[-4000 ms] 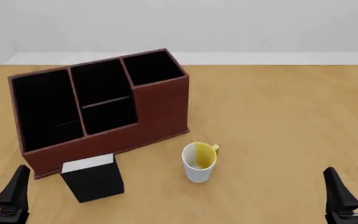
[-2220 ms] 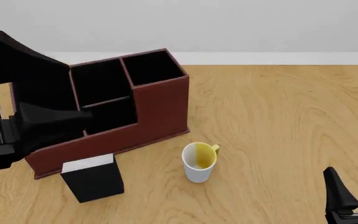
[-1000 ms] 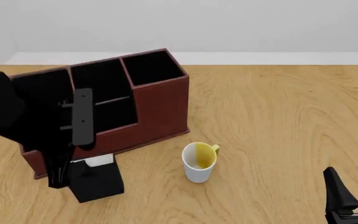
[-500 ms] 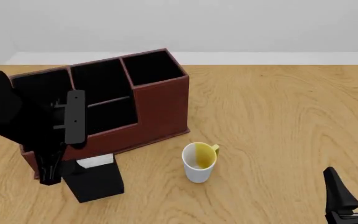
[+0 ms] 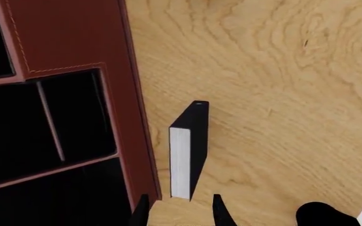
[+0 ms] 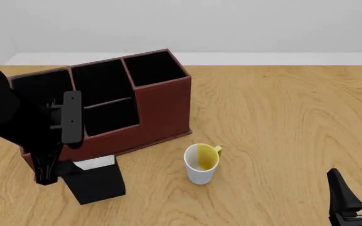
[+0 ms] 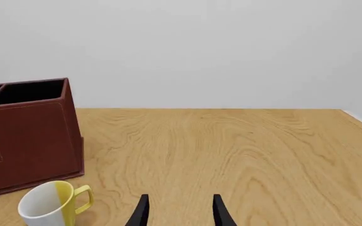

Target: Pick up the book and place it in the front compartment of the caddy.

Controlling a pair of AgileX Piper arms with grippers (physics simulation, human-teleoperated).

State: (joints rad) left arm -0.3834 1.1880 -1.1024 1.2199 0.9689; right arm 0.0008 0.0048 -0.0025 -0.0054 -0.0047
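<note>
The book (image 6: 98,182) stands on the table just in front of the caddy (image 6: 162,110), white page edge up. The left wrist view looks straight down on the book (image 5: 190,141), close beside the caddy's low wall (image 5: 134,108). My left gripper (image 6: 45,175) hangs open above the book's left end, and its fingertips (image 5: 142,211) are spread wider than the book's thickness. It holds nothing. My right gripper (image 6: 357,195) sits open and empty at the near right, far from the book. The right wrist view shows the caddy's tall cell (image 7: 30,127) beyond that right gripper (image 7: 179,213).
A white-and-yellow mug (image 6: 201,163) stands to the right of the book, in front of the caddy's tall corner; the mug (image 7: 50,205) also shows in the right wrist view. The left arm's black body (image 6: 8,117) covers the caddy's left cell.
My left gripper has drifted a little to the left over the past second, towards the book's left end. The book, mug, caddy and right arm have not moved.
</note>
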